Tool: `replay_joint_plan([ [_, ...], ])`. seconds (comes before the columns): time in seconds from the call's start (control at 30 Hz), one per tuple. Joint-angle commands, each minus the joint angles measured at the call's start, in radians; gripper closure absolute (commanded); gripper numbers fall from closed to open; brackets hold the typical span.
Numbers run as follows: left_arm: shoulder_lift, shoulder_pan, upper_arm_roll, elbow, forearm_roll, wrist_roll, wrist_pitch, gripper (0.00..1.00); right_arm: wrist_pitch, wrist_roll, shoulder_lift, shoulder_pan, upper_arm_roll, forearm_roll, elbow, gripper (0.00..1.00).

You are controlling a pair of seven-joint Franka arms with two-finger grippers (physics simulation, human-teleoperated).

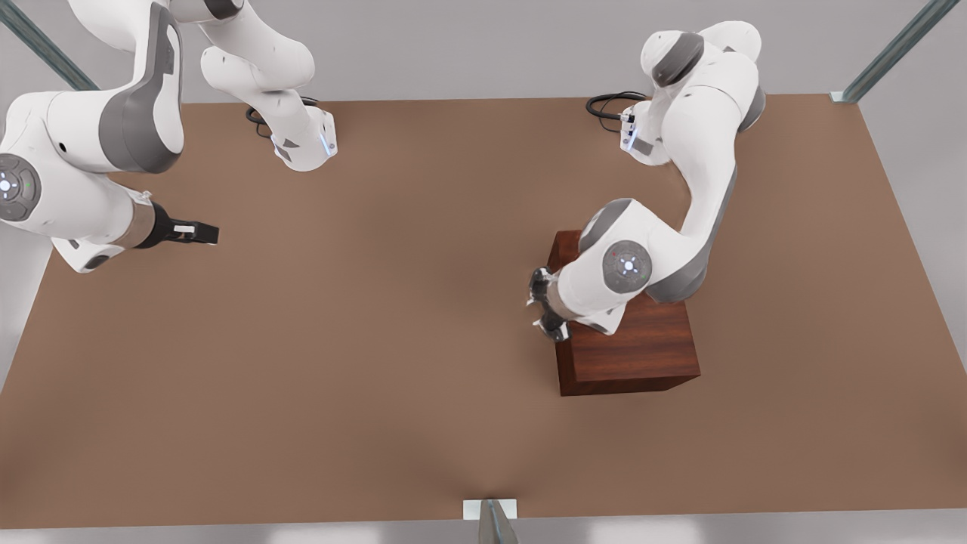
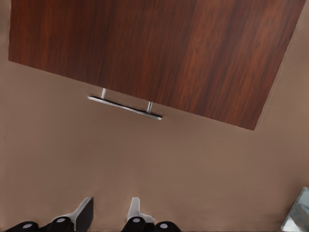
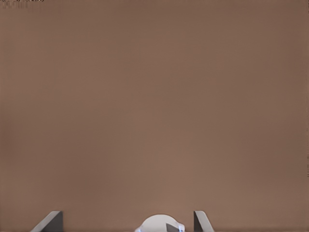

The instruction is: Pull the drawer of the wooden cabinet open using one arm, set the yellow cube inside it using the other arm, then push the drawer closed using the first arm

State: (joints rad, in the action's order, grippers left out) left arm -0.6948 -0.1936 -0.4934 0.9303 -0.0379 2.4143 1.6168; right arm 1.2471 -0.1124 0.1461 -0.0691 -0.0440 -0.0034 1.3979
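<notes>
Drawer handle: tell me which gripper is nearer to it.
Left. The left gripper hangs just off the cabinet side bearing the handle, fingers open, not touching it. The right gripper waits open far across the table.

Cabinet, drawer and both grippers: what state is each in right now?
wooden cabinet: upright on the table.
drawer: shut, handle untouched.
left gripper: open, beside the cabinet's handle side, holding nothing.
right gripper: open, empty, waiting over the table at the front view's left.

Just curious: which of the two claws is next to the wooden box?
The left claw, at the wooden cabinet near its handle; the right claw hangs far off.
</notes>
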Motion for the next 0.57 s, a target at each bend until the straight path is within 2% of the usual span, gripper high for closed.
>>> replay_joint_plan([
  [0.0, 0.081, 0.062, -0.01, -0.038, -0.036, -1.375, -0.463, 0.0, 0.002, -0.019, -0.002, 0.0, 0.0, -0.004, -0.005, 0.0],
  [0.03, 0.101, 0.089, -0.011, -0.038, -0.126, -1.794, -0.506, 0.0, 0.002, -0.021, -0.003, 0.002, 0.0, -0.009, -0.004, 0.0],
  [0.13, 0.138, 0.115, -0.005, -0.048, -0.309, -2.529, -0.629, 0.0, -0.003, -0.024, -0.008, 0.008, 0.0, -0.006, 0.004, 0.0],
  [0.17, 0.257, 0.117, 0.062, 0.06, -0.298, -2.608, -0.563, 0.0, -0.006, -0.023, -0.008, 0.014, 0.0, -0.006, 0.004, 0.0],
  [0.2, 0.446, 0.126, 0.162, 0.315, -0.174, -2.605, -0.362, 0.0, -0.008, -0.023, -0.008, 0.015, 0.0, -0.004, 0.006, 0.0],
  [0.23, 0.517, 0.12, 0.229, 0.381, -0.063, -2.604, -0.255, 0.0, -0.009, -0.023, -0.01, 0.015, 0.0, -0.004, 0.006, 0.0],
  [0.27, 0.489, 0.098, 0.254, 0.371, -0.056, -2.601, -0.313, 0.0, -0.009, -0.021, -0.008, 0.017, 0.0, -0.004, 0.006, 0.0],
  [0.53, 0.491, 0.098, 0.233, 0.369, -0.06, -2.601, -0.328, 0.0, -0.011, -0.013, -0.01, 0.018, -0.002, -0.004, 0.004, 0.0],
])
